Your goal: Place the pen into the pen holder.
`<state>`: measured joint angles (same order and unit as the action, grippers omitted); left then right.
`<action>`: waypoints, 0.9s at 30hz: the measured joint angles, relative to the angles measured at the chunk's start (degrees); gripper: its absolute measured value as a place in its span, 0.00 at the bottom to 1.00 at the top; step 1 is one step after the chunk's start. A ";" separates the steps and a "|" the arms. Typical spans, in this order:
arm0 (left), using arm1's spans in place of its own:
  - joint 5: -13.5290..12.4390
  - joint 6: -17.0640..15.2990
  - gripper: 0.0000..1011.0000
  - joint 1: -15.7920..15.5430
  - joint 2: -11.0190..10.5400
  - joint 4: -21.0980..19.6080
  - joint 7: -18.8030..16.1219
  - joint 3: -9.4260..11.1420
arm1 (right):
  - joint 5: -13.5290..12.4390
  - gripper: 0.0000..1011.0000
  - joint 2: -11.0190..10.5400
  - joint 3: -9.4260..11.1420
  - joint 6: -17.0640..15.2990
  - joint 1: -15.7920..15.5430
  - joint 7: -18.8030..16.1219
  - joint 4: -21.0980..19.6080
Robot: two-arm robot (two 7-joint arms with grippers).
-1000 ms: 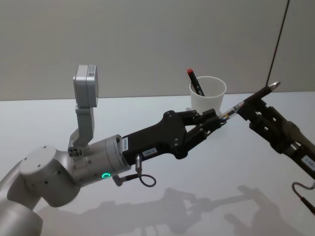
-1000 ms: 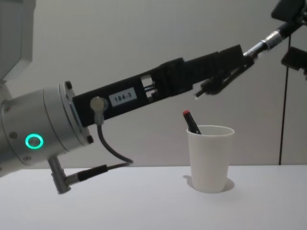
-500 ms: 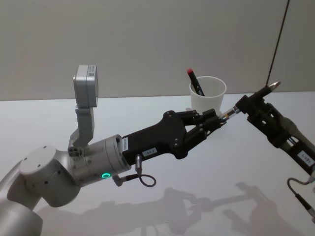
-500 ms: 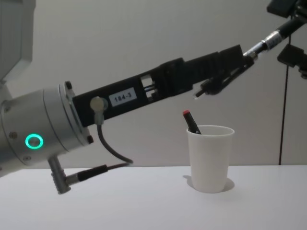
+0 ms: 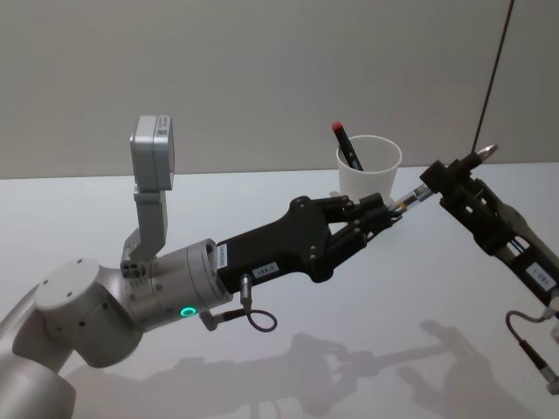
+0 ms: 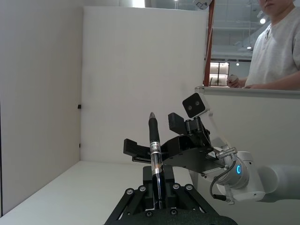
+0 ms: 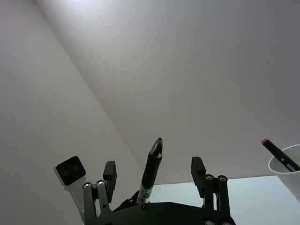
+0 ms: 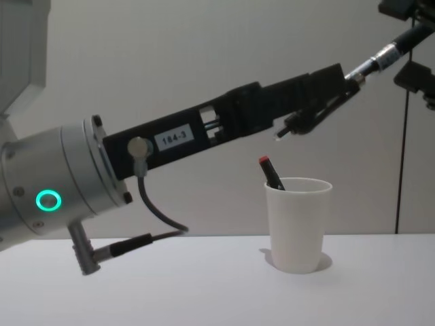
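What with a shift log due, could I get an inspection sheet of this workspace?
Surface: white table, the pen holder stands on it.
Job's things: pen in the air, not yet in the pen holder, which is upright and holds a red-capped marker.
Clutter: nothing seen.
Hands: left hand shut on the pen; right hand open, fingers either side of the pen.
Cables: one loops under the left wrist; one by the right arm.
Surroundings: plain wall.
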<state>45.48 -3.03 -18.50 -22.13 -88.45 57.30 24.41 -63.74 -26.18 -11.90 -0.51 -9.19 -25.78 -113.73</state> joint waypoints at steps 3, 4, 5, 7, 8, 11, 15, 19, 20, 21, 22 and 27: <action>0.00 0.00 0.14 0.00 0.00 0.00 0.00 0.00 | 0.00 0.97 0.09 -0.09 0.15 0.01 0.18 0.00; 0.00 0.00 0.14 0.00 0.00 0.00 0.00 0.00 | 0.00 0.96 0.11 -0.12 0.19 0.01 0.22 0.00; 0.00 0.00 0.14 0.00 0.00 0.00 0.00 0.00 | 0.00 0.95 0.13 -0.14 0.21 0.02 0.26 0.00; 0.00 0.00 0.14 0.00 0.00 0.00 0.00 0.00 | 0.00 0.90 0.19 -0.19 0.28 0.03 0.34 0.00; 0.00 0.00 0.14 0.00 0.00 0.00 0.00 0.00 | 0.00 0.86 0.22 -0.21 0.30 0.04 0.40 0.00; 0.00 0.00 0.14 0.00 0.00 0.00 0.00 0.00 | 0.00 0.79 0.26 -0.24 0.35 0.05 0.46 -0.01; 0.00 0.00 0.14 0.00 0.00 0.00 0.00 0.00 | 0.00 0.68 0.30 -0.29 0.42 0.06 0.55 -0.02; 0.00 0.00 0.14 0.00 0.00 0.00 0.00 0.00 | 0.00 0.54 0.33 -0.32 0.47 0.08 0.62 -0.04; 0.00 0.00 0.14 0.00 0.00 0.00 0.00 0.00 | 0.00 0.53 0.34 -0.34 0.49 0.08 0.63 -0.05; 0.00 0.00 0.14 0.00 0.00 0.00 0.00 0.00 | 0.00 0.50 0.35 -0.35 0.51 0.08 0.66 -0.06; 0.00 0.00 0.14 0.00 0.00 0.00 0.00 0.00 | 0.00 0.44 0.35 -0.35 0.51 0.08 0.67 -0.06; 0.00 0.00 0.14 0.00 0.00 0.00 0.00 -0.01 | 0.00 0.29 0.38 -0.39 0.54 0.09 0.70 -0.06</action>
<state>45.48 -3.03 -18.50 -22.12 -88.45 57.30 24.40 -63.74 -25.81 -12.29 0.03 -9.11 -25.08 -113.79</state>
